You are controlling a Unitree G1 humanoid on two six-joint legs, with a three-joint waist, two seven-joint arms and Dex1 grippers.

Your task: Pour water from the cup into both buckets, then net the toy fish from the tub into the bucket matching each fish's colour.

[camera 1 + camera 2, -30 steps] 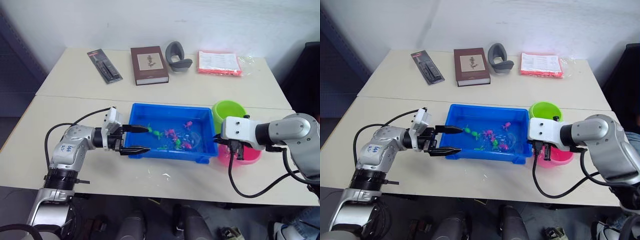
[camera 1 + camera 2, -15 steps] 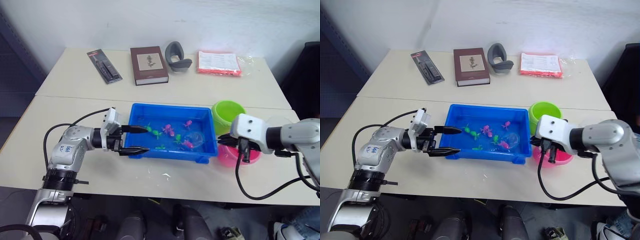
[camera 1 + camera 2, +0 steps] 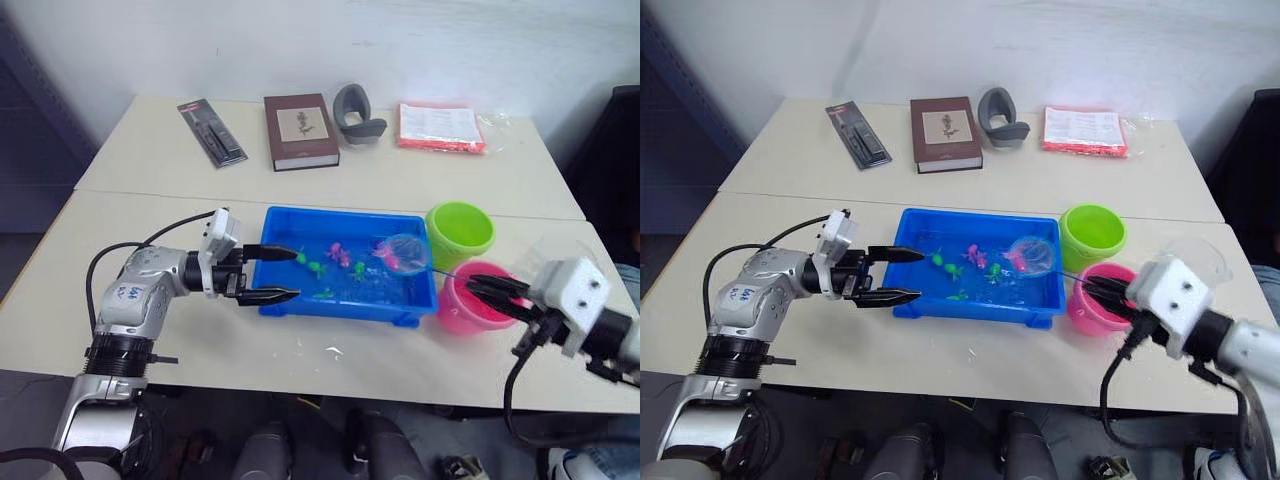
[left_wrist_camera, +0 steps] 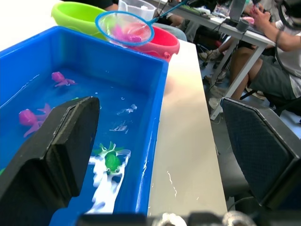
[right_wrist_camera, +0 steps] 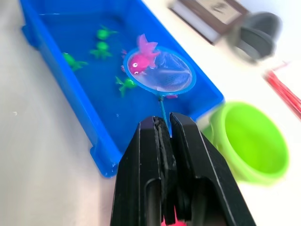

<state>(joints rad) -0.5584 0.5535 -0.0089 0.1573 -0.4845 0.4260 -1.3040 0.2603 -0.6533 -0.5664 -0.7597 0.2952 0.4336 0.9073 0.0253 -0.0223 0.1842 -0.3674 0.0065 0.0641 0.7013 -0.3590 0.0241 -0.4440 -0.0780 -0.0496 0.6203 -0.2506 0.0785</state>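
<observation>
- The net (image 5: 159,70) is held by its thin handle in the right gripper (image 5: 164,129), whose two fingers are clamped together on it; in the eye views this gripper sits at the lower right of the frame.
- The hoop is seen lifted over the right end of the tub (image 3: 346,304), with a pink fish (image 5: 141,61) lying in the mesh.
- Green fish (image 5: 99,47) and more pink fish (image 4: 28,117) are seen in the water of the tub, at the frame's centre.
- The green bucket (image 3: 459,232) stands just right of the tub; the pink bucket (image 3: 472,312) stands in front of it, beside the tub's right corner.
- The left gripper (image 3: 268,273) is held wide apart at the tub's left rim, gripping nothing.
- A brown book (image 3: 300,130), a black package (image 3: 210,132), a grey holder (image 3: 357,112) and a red packet (image 3: 442,127) lie along the top of the frame; their print cannot be read.
</observation>
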